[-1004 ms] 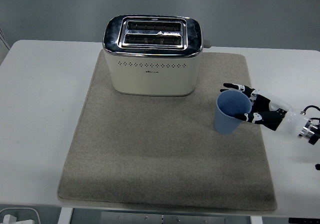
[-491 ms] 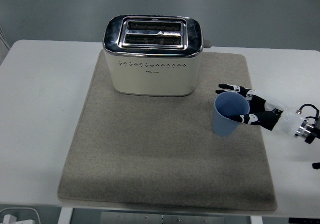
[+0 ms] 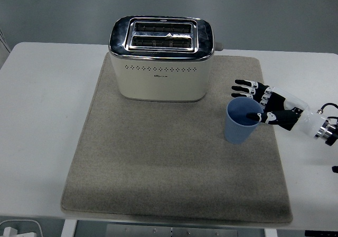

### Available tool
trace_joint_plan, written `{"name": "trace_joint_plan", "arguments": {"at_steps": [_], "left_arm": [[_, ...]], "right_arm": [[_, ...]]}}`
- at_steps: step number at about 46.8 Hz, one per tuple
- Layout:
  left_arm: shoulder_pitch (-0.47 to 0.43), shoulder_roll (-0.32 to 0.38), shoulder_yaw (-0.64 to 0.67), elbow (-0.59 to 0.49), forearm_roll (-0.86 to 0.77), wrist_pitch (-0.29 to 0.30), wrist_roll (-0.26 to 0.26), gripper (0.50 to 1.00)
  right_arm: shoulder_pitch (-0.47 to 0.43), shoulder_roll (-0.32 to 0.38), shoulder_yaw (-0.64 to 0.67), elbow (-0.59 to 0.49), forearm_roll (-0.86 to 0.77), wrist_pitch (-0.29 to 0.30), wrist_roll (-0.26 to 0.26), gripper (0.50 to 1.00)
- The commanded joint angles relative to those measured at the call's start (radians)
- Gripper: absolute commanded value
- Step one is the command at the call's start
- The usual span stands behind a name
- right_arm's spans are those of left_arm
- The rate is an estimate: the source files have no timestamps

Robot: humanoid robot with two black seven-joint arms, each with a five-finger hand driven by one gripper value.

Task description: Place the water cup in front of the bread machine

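Blue water cup (image 3: 241,122) stands upright on the grey mat (image 3: 158,168), near its right side, to the right of the bread machine (image 3: 161,58) and slightly nearer the worktop's (image 3: 42,100) front edge. Right hand (image 3: 264,104) sits at the cup's right: thumb tip touching or just over the rim, four fingers (image 3: 244,88) fanned out behind the rim, apart from the wall. Read as a loose, open hand with no closed grasp on the cup; whether the thumb presses the rim cannot be told. Left arm not visible. Mat area directly in front of the machine is bare. Judgement: task at its late stage — cup already set down and let go, and only the hand's withdrawal remains.
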Motion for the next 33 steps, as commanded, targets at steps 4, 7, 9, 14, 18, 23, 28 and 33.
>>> {"name": "trace_joint_plan", "arguments": {"at_steps": [4, 7, 9, 14, 18, 23, 28, 33], "left_arm": [[0.0, 0.0, 0.0, 0.0, 0.0, -0.001, 0.0, 1.0], [0.0, 0.0, 0.0, 0.0, 0.0, -0.001, 0.0, 1.0], [0.0, 0.0, 0.0, 0.0, 0.0, 0.0, 0.0, 1.0], [0.0, 0.0, 0.0, 0.0, 0.001, 0.0, 0.0, 1.0], [0.0, 0.0, 0.0, -0.001, 0.0, 0.0, 0.0, 1.0], [-0.002, 0.0, 0.0, 0.0, 0.0, 0.0, 0.0, 1.0], [0.0, 0.0, 0.0, 0.0, 0.0, -0.001, 0.0, 1.0], [0.0, 0.0, 0.0, -0.001, 0.0, 0.0, 0.0, 1.0]], "right_arm": [[0.013, -0.013, -0.003, -0.006, -0.002, 0.0, 0.0, 0.928], [0.011, -0.025, -0.003, -0.011, -0.002, 0.0, 0.001, 0.928], [0.011, -0.031, -0.003, -0.012, -0.002, 0.0, 0.006, 0.928], [0.007, -0.055, -0.003, -0.032, -0.001, 0.0, 0.011, 0.928], [0.001, -0.071, -0.003, -0.035, -0.001, 0.0, 0.026, 0.928], [-0.01, -0.082, -0.003, -0.035, -0.001, 0.0, 0.041, 0.928], [-0.024, -0.094, -0.003, -0.035, -0.001, 0.0, 0.043, 0.928], [-0.033, -0.098, -0.003, -0.035, -0.001, 0.0, 0.054, 0.928]]}}
